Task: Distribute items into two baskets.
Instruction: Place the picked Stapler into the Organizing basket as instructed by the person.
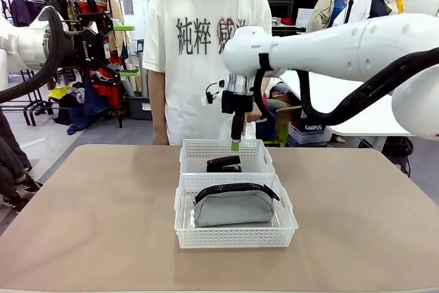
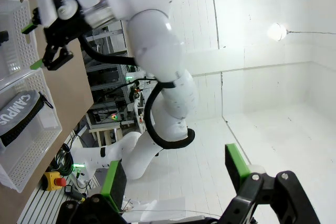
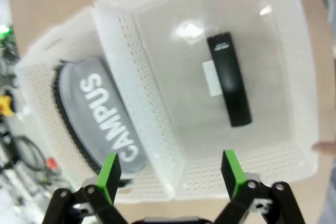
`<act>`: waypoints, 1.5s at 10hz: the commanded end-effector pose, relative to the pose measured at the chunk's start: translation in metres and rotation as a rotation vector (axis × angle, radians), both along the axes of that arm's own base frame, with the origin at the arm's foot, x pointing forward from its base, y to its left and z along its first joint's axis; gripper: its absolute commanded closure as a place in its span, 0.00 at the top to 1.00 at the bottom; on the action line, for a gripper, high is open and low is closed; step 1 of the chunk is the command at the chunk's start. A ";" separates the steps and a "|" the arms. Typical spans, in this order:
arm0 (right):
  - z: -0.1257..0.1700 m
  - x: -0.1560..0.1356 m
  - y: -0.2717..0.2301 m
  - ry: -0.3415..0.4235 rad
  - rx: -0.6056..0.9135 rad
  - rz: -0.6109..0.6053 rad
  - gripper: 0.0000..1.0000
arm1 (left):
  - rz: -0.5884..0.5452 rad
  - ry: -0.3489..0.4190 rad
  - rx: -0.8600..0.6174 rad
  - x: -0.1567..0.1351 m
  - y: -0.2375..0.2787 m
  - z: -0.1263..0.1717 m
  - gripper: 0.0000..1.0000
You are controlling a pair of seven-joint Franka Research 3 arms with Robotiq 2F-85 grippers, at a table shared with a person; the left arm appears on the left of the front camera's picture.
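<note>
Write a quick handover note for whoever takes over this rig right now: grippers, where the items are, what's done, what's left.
Left gripper: open, empty, raised off to the left side.
Right gripper: open, empty, above the far basket.
Stapler: lying in the far basket.
Pencil pouch: in the near basket.
Done: one item in each basket.
Left: apparently nothing to place; pull the right arm clear.
</note>
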State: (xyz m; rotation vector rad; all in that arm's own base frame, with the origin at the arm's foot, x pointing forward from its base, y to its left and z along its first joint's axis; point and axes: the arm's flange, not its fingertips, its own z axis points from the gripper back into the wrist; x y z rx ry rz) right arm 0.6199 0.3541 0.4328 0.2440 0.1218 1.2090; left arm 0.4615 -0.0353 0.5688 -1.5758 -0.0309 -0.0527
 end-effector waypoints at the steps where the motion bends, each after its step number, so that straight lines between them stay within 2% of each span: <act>1: 0.030 -0.004 -0.015 0.075 0.121 -0.275 1.00 | -0.007 0.006 -0.005 -0.003 0.001 0.003 1.00; 2: 0.044 -0.011 -0.027 0.064 0.170 -0.366 1.00 | -0.007 0.006 -0.005 -0.003 0.001 0.003 1.00; 3: 0.062 -0.013 -0.044 0.090 0.207 -0.431 1.00 | -0.007 0.006 -0.005 -0.003 0.001 0.003 1.00; 5: 0.088 -0.022 -0.081 0.095 0.363 -0.594 1.00 | -0.007 0.006 -0.005 -0.003 0.001 0.003 1.00; 7: 0.099 -0.028 -0.114 0.107 0.503 -0.740 1.00 | -0.007 0.006 -0.005 -0.003 0.001 0.003 1.00; 10: 0.111 -0.032 -0.141 0.097 0.594 -0.790 1.00 | -0.007 0.006 -0.005 -0.003 0.001 0.003 1.00; 11: 0.113 -0.028 -0.142 0.079 0.592 -0.763 1.00 | -0.007 0.006 -0.005 -0.003 0.001 0.003 1.00; 12: 0.122 -0.013 -0.142 0.128 0.555 -0.811 1.00 | -0.007 0.006 -0.005 -0.003 0.001 0.003 1.00; 15: 0.122 -0.013 -0.142 0.128 0.555 -0.811 1.00 | -0.007 0.006 -0.005 -0.003 0.001 0.003 1.00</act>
